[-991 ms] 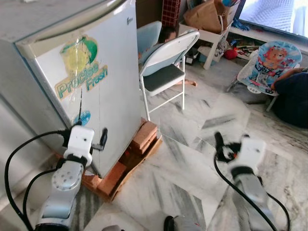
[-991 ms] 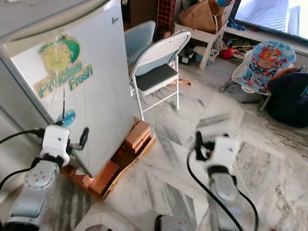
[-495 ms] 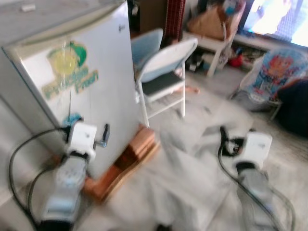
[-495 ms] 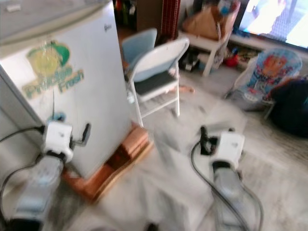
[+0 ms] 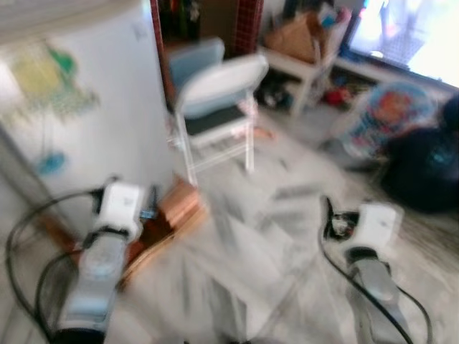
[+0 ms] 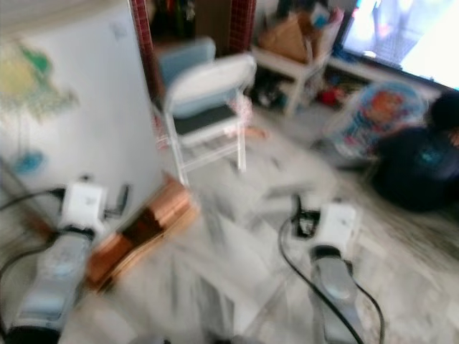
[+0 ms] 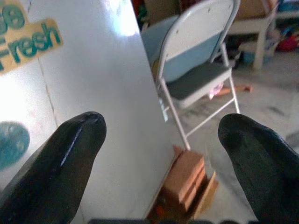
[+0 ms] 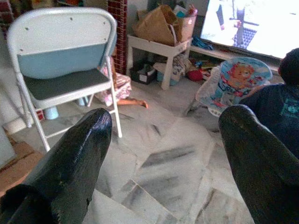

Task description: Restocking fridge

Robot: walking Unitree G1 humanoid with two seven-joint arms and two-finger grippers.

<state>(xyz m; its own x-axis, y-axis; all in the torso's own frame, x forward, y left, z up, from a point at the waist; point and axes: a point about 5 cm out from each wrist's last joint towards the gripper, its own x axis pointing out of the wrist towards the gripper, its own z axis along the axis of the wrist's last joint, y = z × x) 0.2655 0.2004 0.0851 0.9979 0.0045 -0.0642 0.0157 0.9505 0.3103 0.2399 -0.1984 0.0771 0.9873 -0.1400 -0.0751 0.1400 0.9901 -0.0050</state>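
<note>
Blurred head views. Left gripper (image 7: 161, 135): jaws spread wide, holding nothing, with the closed white fridge (image 7: 93, 93) just ahead between them. Right gripper (image 8: 163, 135): jaws likewise wide and empty, facing a folding chair (image 8: 60, 60) across the marble floor (image 8: 159, 163).

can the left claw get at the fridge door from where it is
Probably yes: the left claw is open, empty, and close in front of the white fridge, nothing between them. Head views are blurred, so closeness is uncertain.
</note>
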